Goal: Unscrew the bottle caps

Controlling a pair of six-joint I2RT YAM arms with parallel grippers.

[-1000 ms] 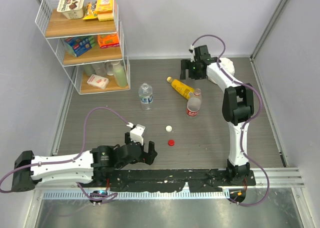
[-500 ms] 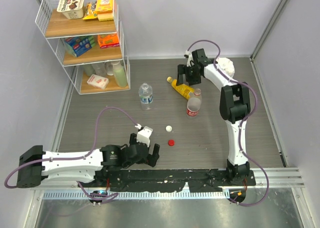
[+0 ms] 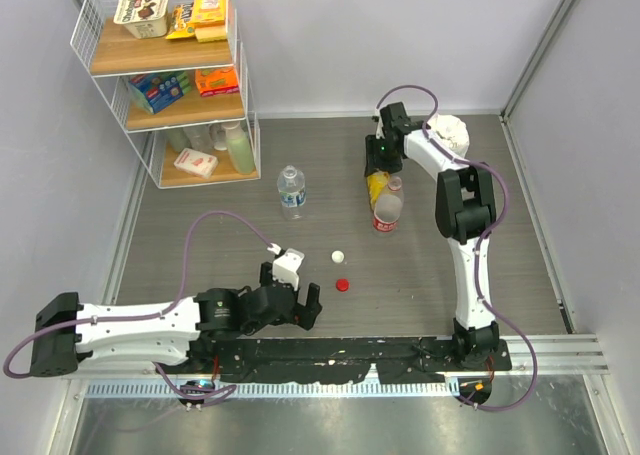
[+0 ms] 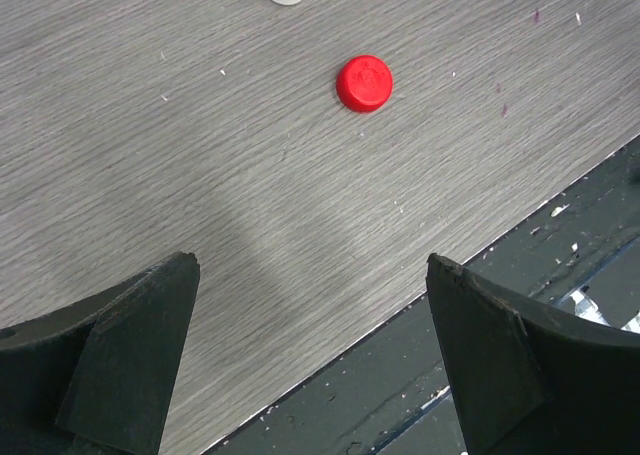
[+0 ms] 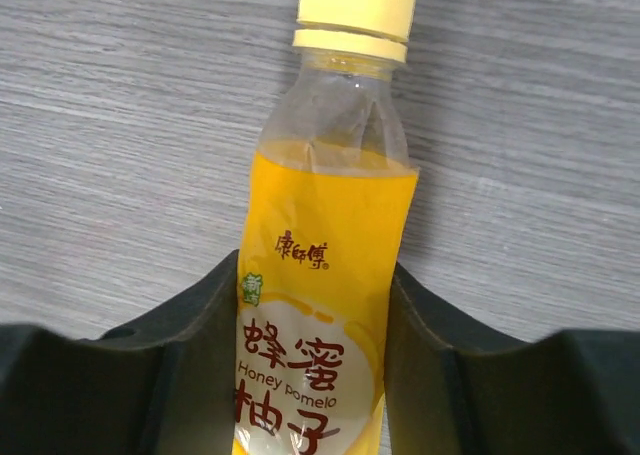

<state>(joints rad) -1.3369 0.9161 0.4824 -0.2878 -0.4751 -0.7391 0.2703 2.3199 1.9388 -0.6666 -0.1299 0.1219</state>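
Observation:
The yellow-orange bottle (image 5: 325, 275) lies on the table with its yellow cap (image 5: 355, 10) screwed on. My right gripper (image 5: 315, 275) is shut on its labelled body, a finger pressing each side. In the top view this gripper (image 3: 381, 161) sits over that bottle (image 3: 377, 186). Beside it stands the red-label bottle (image 3: 388, 208). The blue-white label bottle (image 3: 291, 190) stands upright further left. A loose white cap (image 3: 338, 257) and a loose red cap (image 4: 364, 82) rest on the table. My left gripper (image 4: 310, 265) hangs open over the table's near edge, short of the red cap.
A wire shelf rack (image 3: 165, 75) with boxes and bottles stands at the back left. A white round object (image 3: 450, 131) lies behind the right arm. A dark rail (image 4: 520, 275) runs along the table's near edge, under the left gripper.
My right gripper has moved down over the yellow-orange bottle and closed on it; the bottle swung from slanted to nearly straight. The left arm shifted slightly right.

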